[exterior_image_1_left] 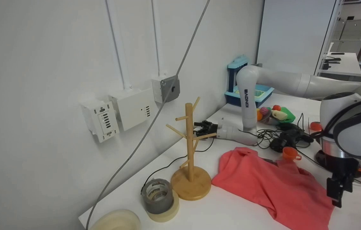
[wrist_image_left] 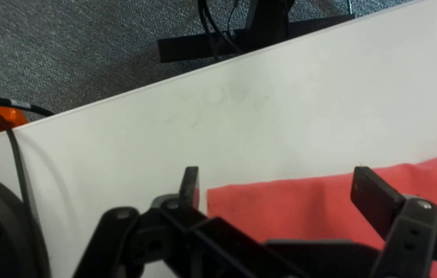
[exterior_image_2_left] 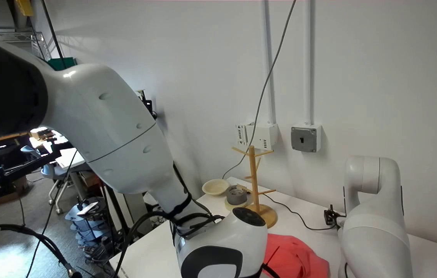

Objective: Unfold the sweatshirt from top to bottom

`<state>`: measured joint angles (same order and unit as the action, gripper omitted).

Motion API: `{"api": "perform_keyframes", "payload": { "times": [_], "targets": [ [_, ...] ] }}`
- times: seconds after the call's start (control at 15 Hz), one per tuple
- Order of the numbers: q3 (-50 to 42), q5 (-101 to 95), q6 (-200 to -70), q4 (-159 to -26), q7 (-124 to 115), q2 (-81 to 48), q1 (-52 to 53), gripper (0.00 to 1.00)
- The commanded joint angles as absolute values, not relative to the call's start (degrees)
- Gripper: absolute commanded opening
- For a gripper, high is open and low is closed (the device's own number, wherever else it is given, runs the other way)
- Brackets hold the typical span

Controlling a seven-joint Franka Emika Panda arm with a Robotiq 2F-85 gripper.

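Wrist view: my claw point(wrist_image_left: 276, 179) stands spread, pinching nothing — stationed at a corner of the sweatshirt point(wrist_image_left: 299, 208), contact unconfirmed — presumably to gather that edge for unfolding.

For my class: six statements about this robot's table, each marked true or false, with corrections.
1. The sweatshirt lies on the white table. True.
2. In the wrist view, part of the sweatshirt shows between the jaws of the gripper. True.
3. The sweatshirt is perfectly smooth. False: it is rumpled.
4. The grey tape roll rests on a cream tape roll. True.
5. The gripper is clamped on the sweatshirt. False: its jaws stand open.
6. Both rolls lie on the sweatshirt. False: they sit beside the wooden mug tree.
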<state>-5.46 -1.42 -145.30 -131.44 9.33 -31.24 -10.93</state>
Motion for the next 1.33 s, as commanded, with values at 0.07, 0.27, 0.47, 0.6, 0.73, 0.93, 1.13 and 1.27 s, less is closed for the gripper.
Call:
{"api": "perform_keyframes", "payload": {
  "times": [0.07,0.27,0.47,0.6,0.73,0.93,1.13,1.27],
  "targets": [
    [-2.1,0.2,-150.8,-132.5,16.7,-31.2,-14.9,1.0],
    [-0.5,0.7,-152.7,-132.4,19.6,-31.9,-16.9,1.0],
    [-0.1,0.3,-154.7,-132.6,20.6,-32.8,-17.8,1.0],
    [0.4,0.5,-155.8,-132.0,21.2,-33.8,-18.7,1.0],
    [0.4,0.2,-157.3,-131.5,20.7,-34.9,-18.9,1.0],
    [0.7,0.1,-158.6,-130.7,20.1,-36.6,-19.1,1.0],
    [1.3,0.3,-159.0,-130.1,20.1,-37.5,-19.5,0.74],
    [1.5,0.4,-158.8,-129.9,20.0,-37.6,-19.9,0.61]
  ]
}}
